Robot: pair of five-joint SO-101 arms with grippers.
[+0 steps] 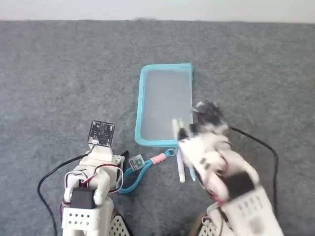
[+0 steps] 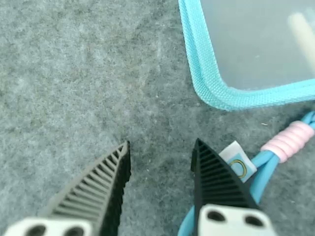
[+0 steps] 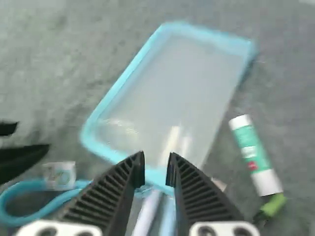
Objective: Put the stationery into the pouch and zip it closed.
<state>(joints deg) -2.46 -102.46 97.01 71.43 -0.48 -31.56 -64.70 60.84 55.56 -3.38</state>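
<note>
The left gripper [image 2: 160,162] hovers with its jaws spread wide over the grey felt [image 2: 74,73], gripping nothing. A blue strap [image 2: 290,140] lies just beside one fingertip, and a corner of the pouch [image 2: 206,83] lies just ahead. The right gripper [image 3: 155,160] has its jaws a narrow gap apart, with nothing between them. Under it lie a white pen [image 3: 147,216] and a blue pen [image 3: 167,219], at the pouch's near edge. The pouch stretches away ahead, with a glue stick [image 3: 251,155] on the felt beside it.
</note>
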